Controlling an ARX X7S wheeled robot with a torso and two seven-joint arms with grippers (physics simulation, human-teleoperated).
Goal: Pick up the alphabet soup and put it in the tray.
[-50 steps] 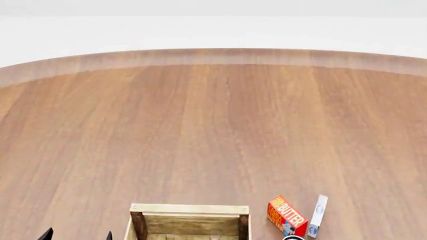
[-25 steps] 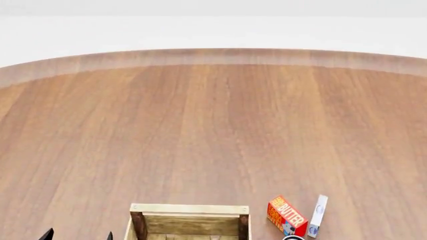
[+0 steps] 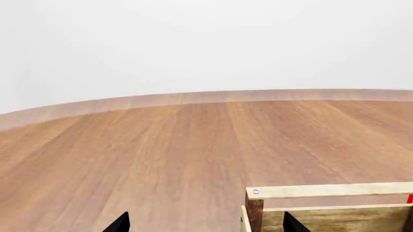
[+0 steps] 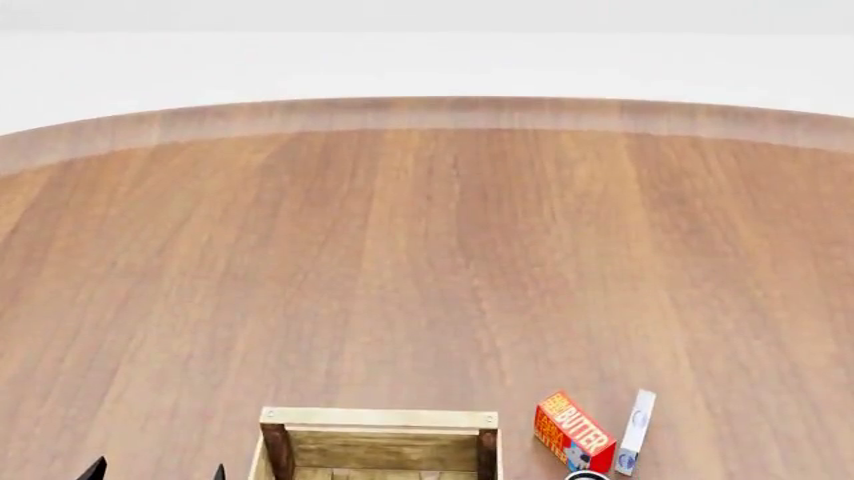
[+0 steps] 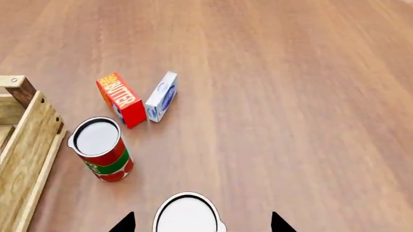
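Observation:
In the right wrist view a can with a pale grey-white top (image 5: 187, 215) stands upright below my right gripper (image 5: 200, 225). Only its top shows and its label is hidden, so I take it for the alphabet soup by its place apart from the red-and-green can (image 5: 103, 151). The right jaws are open, one dark tip on each side of the can and clear of it. The light-wood tray (image 4: 380, 418) shows at the near edge of the head view, and also in the left wrist view (image 3: 322, 191) and the right wrist view (image 5: 22, 154). My left gripper (image 3: 205, 226) is open and empty by the tray's corner.
An orange-red butter box (image 5: 121, 99) and a white-and-blue box (image 5: 161, 96) lie side by side beyond the red-and-green can. They also show in the head view, the butter box (image 4: 574, 432) right of the tray. The brown wooden table (image 4: 427, 260) stretches far ahead.

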